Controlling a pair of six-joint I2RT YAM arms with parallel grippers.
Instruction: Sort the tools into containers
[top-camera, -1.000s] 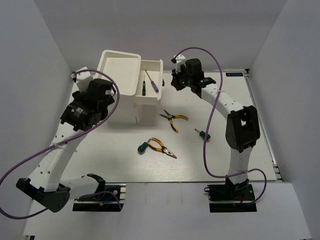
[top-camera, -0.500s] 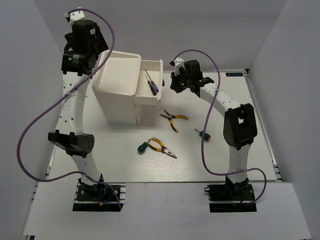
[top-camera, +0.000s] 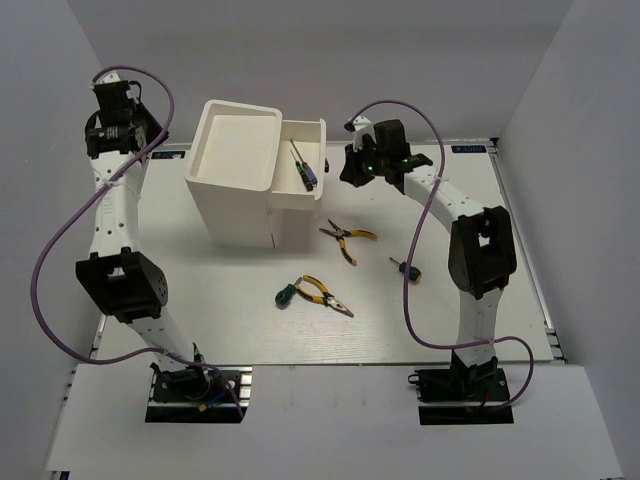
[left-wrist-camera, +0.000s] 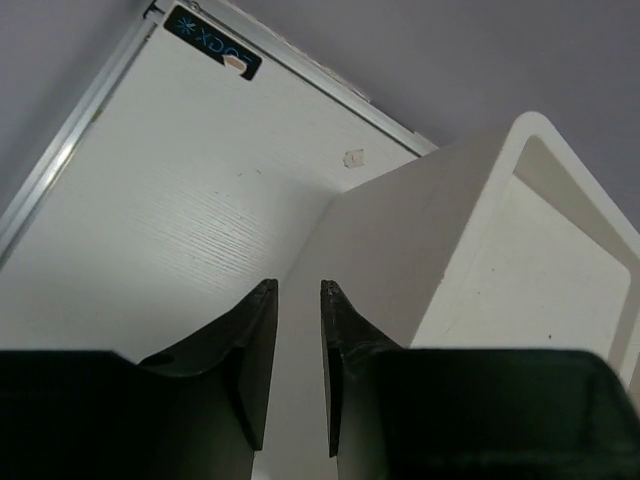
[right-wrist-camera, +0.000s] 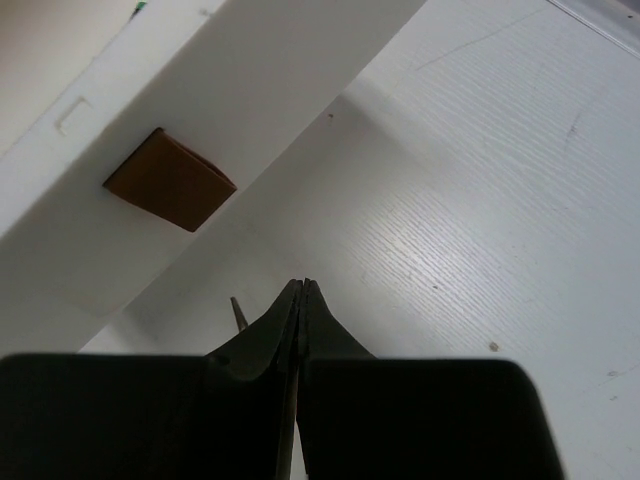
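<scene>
White drawer unit (top-camera: 235, 190) at the far left-centre of your tabletop (top-camera: 200, 300), and one drawer (top-camera: 296, 200) is pulled out to the right with the two thin screwdrivers (top-camera: 303, 168) lying side by side inside it. Your right tool (right-wrist-camera: 301, 285) is clenched, fingers pressed flat together with nothing between them, and it hangs low just beside that drawer's front; in the wrist view the brown knob (right-wrist-camera: 168, 182) sits up and to its left. Your left tool (left-wrist-camera: 295, 290) is at the far left corner, well apart from everything lying loose. Its fingers are parted by a narrow gap, gripping nothing, and it looks down along the unit's left wall. Out on the open tabletop, one yellow-and-black pliers (top-camera: 347, 238) lies just in front of the drawer. The second pair (top-camera: 322, 293) is nearer you, with a green-handled screwdriver (top-camera: 285, 295) right at its left. The other green-handled screwdriver (top-camera: 406, 268) is off to the right, near your right arm.
</scene>
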